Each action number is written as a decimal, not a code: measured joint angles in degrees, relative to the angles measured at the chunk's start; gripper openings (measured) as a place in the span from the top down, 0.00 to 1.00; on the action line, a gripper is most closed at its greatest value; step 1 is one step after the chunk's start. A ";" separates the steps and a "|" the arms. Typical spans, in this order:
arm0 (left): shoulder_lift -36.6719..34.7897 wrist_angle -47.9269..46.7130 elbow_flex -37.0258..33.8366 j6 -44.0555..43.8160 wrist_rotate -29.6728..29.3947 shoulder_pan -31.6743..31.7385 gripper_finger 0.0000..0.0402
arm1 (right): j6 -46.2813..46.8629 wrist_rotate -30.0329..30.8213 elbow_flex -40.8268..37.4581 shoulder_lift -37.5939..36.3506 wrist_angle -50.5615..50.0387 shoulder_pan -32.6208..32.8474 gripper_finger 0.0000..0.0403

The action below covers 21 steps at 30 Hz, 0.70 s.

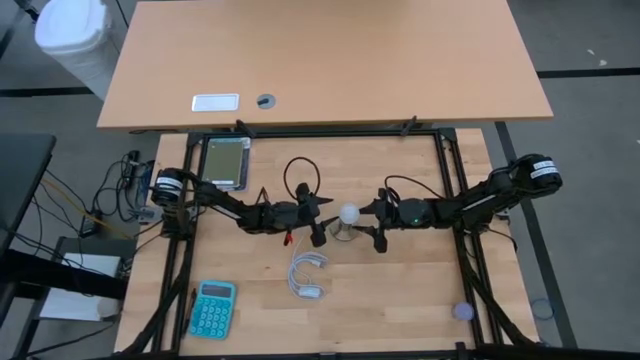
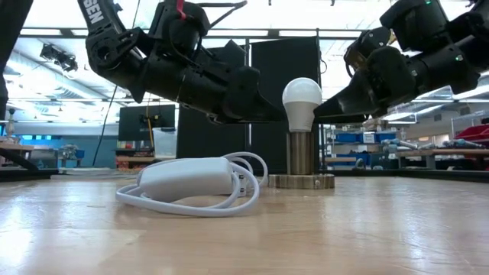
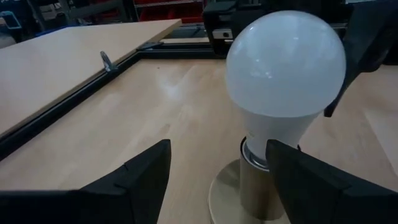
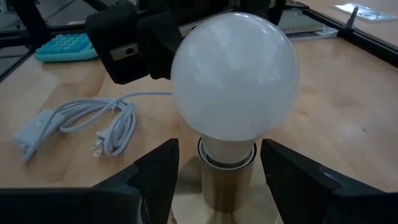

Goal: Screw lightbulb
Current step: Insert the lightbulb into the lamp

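The white lightbulb [image 1: 348,213] stands upright with its narrow base in a brass socket [image 2: 301,153]. The socket stands on a round foot [image 2: 301,181] at the table's middle. My left gripper [image 1: 318,224] is open, just left of the bulb. In the left wrist view [image 3: 217,180] the bulb [image 3: 285,62] is close ahead, above the fingers. My right gripper [image 1: 380,224] is open, just right of the bulb. In the right wrist view [image 4: 221,177] its fingers stand on either side of the socket [image 4: 227,180], below the globe [image 4: 233,74]. Neither gripper visibly touches the bulb.
A coiled white cord with plug and switch [image 1: 308,275] lies near the socket, toward the near edge. A teal calculator [image 1: 212,308] lies at the near left. A flat green-faced device [image 1: 226,162] lies at the far left, a small purple object [image 1: 463,311] at the near right.
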 joint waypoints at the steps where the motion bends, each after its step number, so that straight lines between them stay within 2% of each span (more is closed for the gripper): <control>1: 0.00 0.02 0.00 -0.02 0.02 0.00 0.33 | 0.13 0.00 0.00 0.00 0.00 0.05 0.43; 15: 0.04 -1.40 0.00 -0.31 2.57 -0.58 0.33 | 1.18 1.92 -0.02 0.00 -0.55 0.63 0.43; 21: 0.02 1.55 0.00 -0.28 4.50 -0.57 0.33 | 1.17 1.01 -0.02 0.00 -0.55 0.25 0.43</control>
